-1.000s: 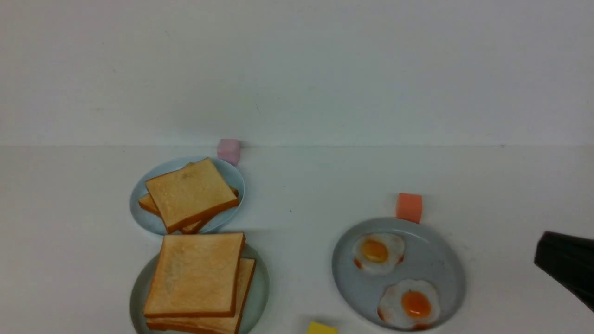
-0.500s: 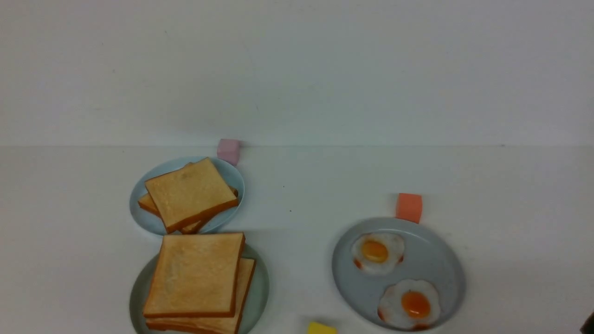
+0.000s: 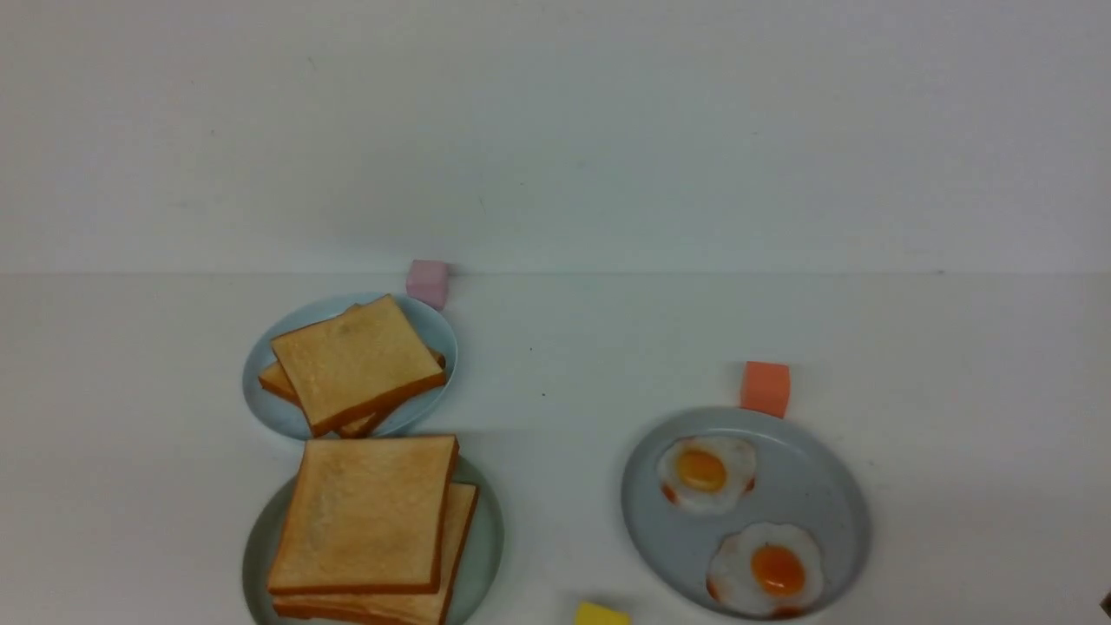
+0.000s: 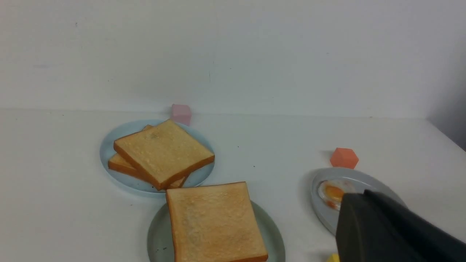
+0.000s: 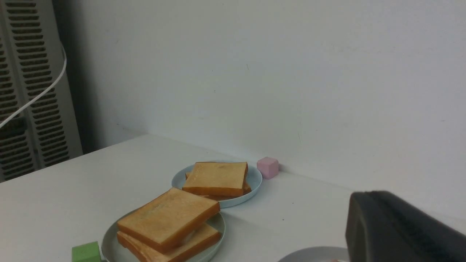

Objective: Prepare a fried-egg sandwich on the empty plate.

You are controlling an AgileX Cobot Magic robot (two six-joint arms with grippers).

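The left fingers (image 4: 386, 225) are pressed together and holding nothing, showing only as a dark block in the left wrist view. The right fingers (image 5: 397, 225) are showing the same way in the right wrist view, and I cannot tell whether they are spread or closed. Both are hanging clear of the food, which suggests the stacking is finished or pausing.

Just beyond the left fingers, and partly hidden by them, the grey-blue plate (image 3: 825, 486) is carrying two fried eggs (image 3: 705, 473), with an orange cube (image 3: 765, 388) touching its far rim. Further across from both sets of fingers, the sandwich (image 3: 369, 512) is sitting on the empty plate (image 3: 488, 538), one big slice lying askew on the other. Beyond it, a light-blue plate (image 3: 260, 391) is holding smaller toast (image 3: 356, 363), with a pink cube (image 3: 428, 282) by the wall.

The front view is showing both eggs and a yellow cube (image 3: 601, 615). Only the right wrist view is showing the sandwich's side gap and a green cube (image 5: 86, 252) beside its plate. Whether an egg is lying between the slices is not clear.
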